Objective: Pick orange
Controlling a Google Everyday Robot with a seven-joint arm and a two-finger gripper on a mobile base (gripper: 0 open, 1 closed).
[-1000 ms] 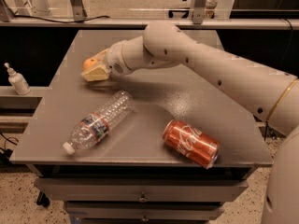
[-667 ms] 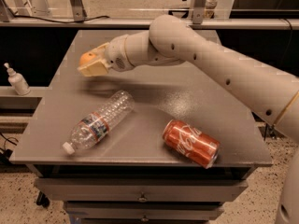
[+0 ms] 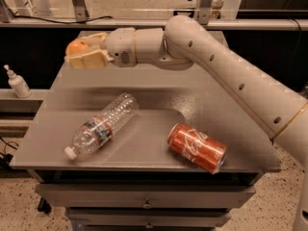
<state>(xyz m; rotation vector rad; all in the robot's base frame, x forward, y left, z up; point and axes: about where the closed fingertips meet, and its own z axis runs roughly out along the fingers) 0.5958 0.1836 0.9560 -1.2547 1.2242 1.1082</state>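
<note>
The orange [image 3: 77, 46] is a small round orange fruit held between the pale yellow fingers [image 3: 89, 60] of my gripper [image 3: 83, 50]. The gripper is shut on it and holds it in the air above the far left part of the grey table [image 3: 144, 95]. My white arm [image 3: 211, 66] reaches in from the right across the table. Only the top of the orange shows; the fingers hide the remainder.
A clear plastic water bottle [image 3: 102, 125] lies on its side at the front left of the table. A red Coca-Cola can [image 3: 197, 147] lies on its side at the front right. A white dispenser bottle [image 3: 17, 82] stands on a shelf to the left.
The gripper has risen from the table surface with the orange in it and moved up and towards the far left. The bottle and can have not moved.
</note>
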